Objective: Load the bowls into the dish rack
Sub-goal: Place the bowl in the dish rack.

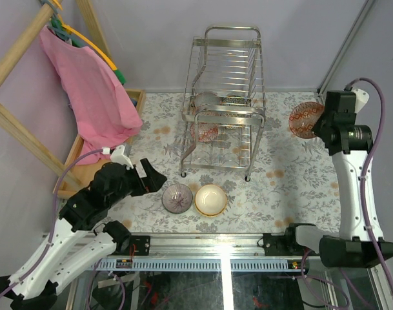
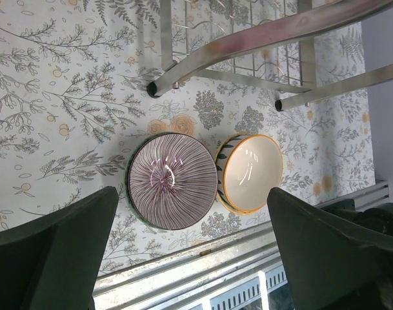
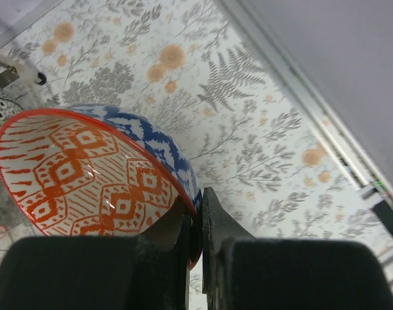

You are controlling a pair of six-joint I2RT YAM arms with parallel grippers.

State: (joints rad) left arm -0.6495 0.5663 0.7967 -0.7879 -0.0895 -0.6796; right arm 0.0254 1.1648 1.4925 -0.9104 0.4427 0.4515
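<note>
The right gripper (image 3: 195, 205) is clenched on the rim of a tilted red-patterned bowl (image 3: 86, 174) at 2 o'clock, near the worktop's (image 1: 286, 174) right edge. The left gripper (image 1: 155, 179) is released at 8 o'clock, beside the striped bowl (image 1: 177, 197) and cream bowl (image 1: 210, 199) near the front edge. The dish rack (image 1: 223, 97) stands at 12.

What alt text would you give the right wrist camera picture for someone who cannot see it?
A round ceramic bowl, orange-red diamond pattern inside and blue-and-white outside, is pinched at its rim between the right arm's shut dark jaws. Behind it lie a tablecloth printed with grey ferns and orange blooms and a pale wall.
</note>
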